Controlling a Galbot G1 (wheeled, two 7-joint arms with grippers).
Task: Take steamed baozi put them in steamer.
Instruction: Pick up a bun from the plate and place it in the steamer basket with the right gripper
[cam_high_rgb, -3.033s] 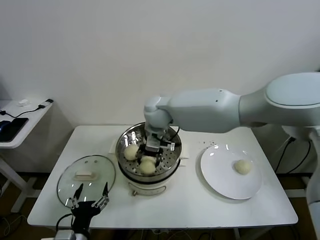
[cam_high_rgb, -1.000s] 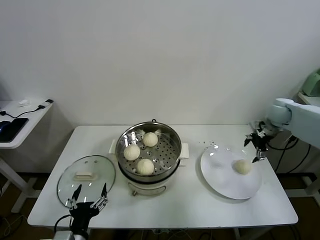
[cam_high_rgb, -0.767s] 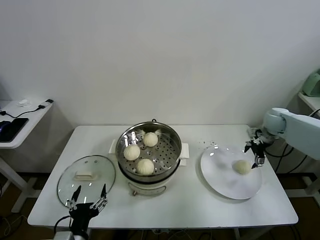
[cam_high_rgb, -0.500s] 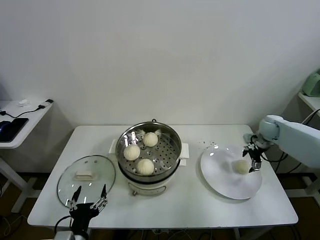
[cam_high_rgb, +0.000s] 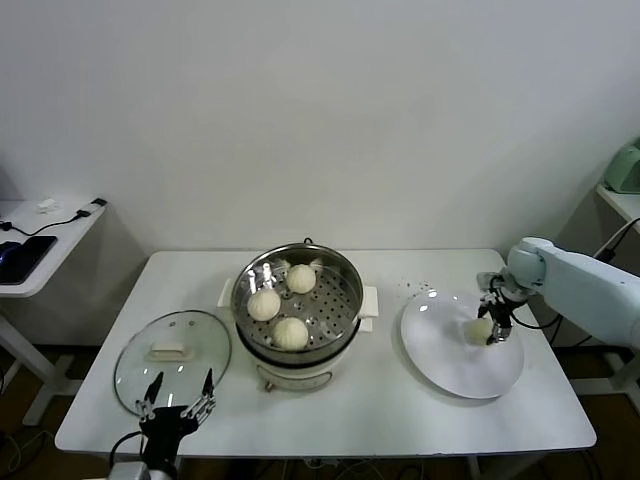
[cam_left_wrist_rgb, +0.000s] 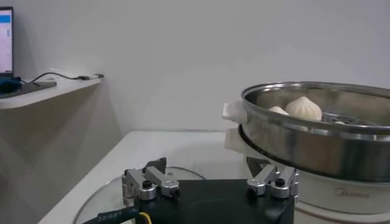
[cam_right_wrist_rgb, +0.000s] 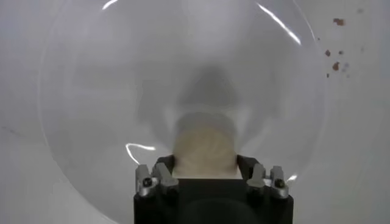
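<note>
Right gripper (cam_high_rgb: 489, 322): down on the round white plate (cam_high_rgb: 445, 365); fingers either side of the last cream-white dough bun (cam_right_wrist_rgb: 205, 149), seemingly touching it
Steamer: shiny round steel pot (cam_high_rgb: 297, 300) at table centre; three buns (cam_high_rgb: 291, 332) on its perforated tray
Left gripper (cam_high_rgb: 178, 396): spread wide, idle beside the round glass lid (cam_high_rgb: 172, 357)

Pale grey-green arm, black claw (cam_high_rgb: 493, 322)
</note>
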